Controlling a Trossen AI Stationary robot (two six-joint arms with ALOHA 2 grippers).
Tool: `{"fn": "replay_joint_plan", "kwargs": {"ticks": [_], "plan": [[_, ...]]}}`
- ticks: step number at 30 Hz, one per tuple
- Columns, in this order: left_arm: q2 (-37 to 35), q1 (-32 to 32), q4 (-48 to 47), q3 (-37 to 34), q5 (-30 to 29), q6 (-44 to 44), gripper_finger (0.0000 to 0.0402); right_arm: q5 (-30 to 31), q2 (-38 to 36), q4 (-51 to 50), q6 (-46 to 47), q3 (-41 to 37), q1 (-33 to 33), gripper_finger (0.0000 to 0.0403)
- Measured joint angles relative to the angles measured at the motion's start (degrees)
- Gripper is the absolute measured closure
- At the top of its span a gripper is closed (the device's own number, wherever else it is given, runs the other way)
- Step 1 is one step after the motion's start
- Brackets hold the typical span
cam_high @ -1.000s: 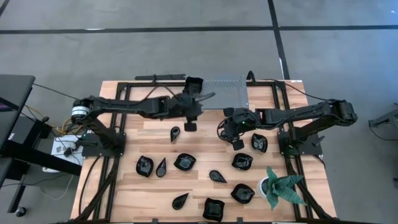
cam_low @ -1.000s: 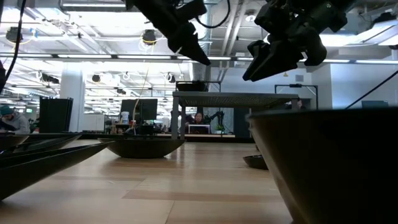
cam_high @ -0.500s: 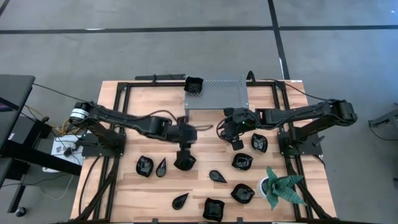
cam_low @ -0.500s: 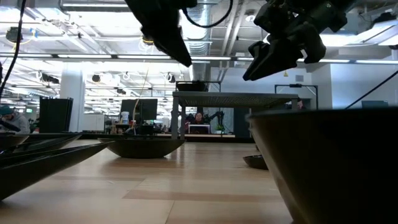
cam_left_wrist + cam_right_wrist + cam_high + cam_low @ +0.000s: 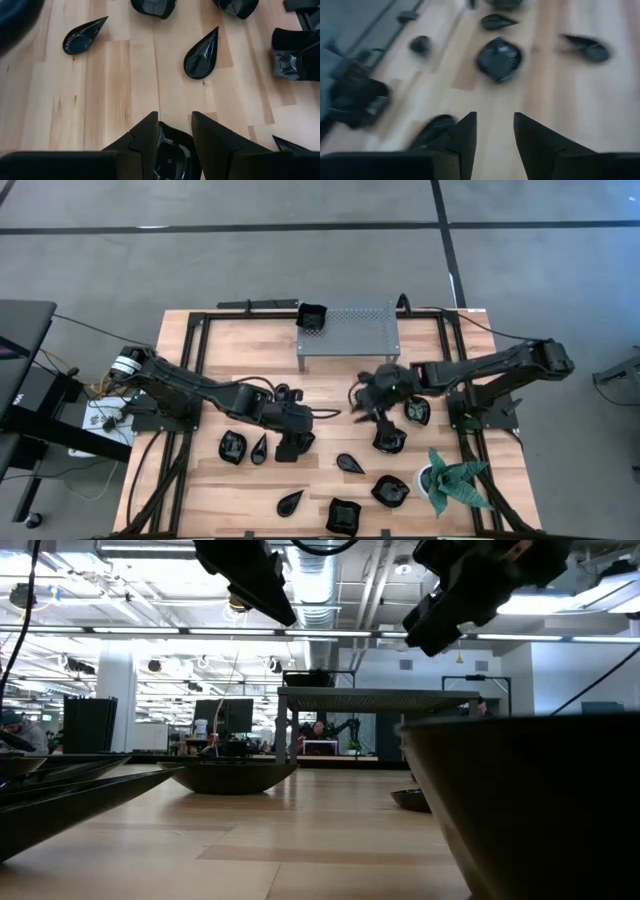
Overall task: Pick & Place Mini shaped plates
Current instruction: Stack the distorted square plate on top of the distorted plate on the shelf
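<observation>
I am at the picking step of the mini shaped plates job; one square plate [image 5: 312,317] already sits on the corner of the grey perforated shelf [image 5: 350,330], and the rest lie scattered over the wooden table [image 5: 330,390] nearer the front. My left gripper [image 5: 175,131] hangs well above a wavy-rimmed plate [image 5: 172,159], fingers spread with a gap between them and nothing pinched; the plate shows right under that gap. A teardrop plate [image 5: 201,50] and a second teardrop [image 5: 82,36] lie well ahead on the bare boards. In the high view this left gripper [image 5: 290,442] is near the table's middle, just beside a leaf-shaped plate [image 5: 259,448] and a round one [image 5: 232,445]. My right gripper [image 5: 494,131] is also parted and empty, hovering above the boards with a round plate [image 5: 499,59] ahead of it; seen from above it [image 5: 372,402] stands near the plate [image 5: 389,439] beside the green spiky plant [image 5: 452,480]. Next, I judge, the left must drop onto the rim below and close; a glossy, shallow edge could slip, so one finger should go inside the rim.
</observation>
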Motion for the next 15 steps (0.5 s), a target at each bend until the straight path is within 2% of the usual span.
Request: {"fn": "replay_joint_plan", "kwargs": {"ticks": [6,8,15], "plan": [[-0.02,0.03,-0.2,0.0,-3.57,4.31,0.0282,-1.18,8.57,4.7,10.2,0.04,12.45,0.0284],[-0.02,0.34,-0.2,0.0,-4.86,5.86,0.0282,-2.97,11.81,5.37,10.35,1.64,15.42,0.0284],[-0.02,1.66,-0.18,0.0,-5.51,4.21,0.0283,-5.19,22.89,3.09,9.09,12.36,17.81,0.0284]]}}
